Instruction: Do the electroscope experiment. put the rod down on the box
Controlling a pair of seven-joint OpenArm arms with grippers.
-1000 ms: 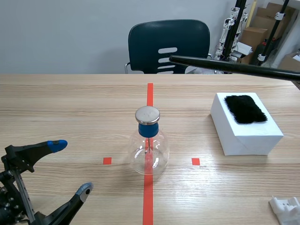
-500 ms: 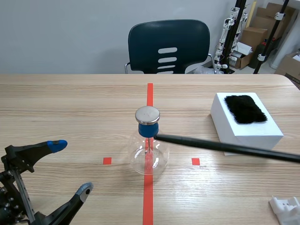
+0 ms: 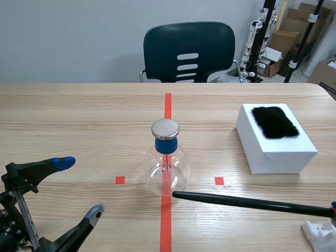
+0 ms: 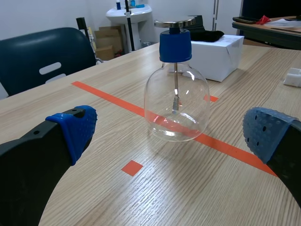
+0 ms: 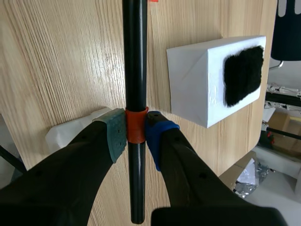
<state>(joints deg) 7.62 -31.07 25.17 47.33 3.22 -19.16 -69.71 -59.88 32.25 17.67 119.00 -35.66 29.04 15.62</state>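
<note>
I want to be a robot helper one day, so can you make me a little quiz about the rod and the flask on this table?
1. True or false: the rod lies on the box.
2. What is on top of the box? A) black fur B) a spoon C) a red ball
3. Fill the gap: the left gripper is ____ (open or shut).

Key:
1. False. The right gripper holds it, with its tip near the flask, off the box.
2. A
3. Open
</note>
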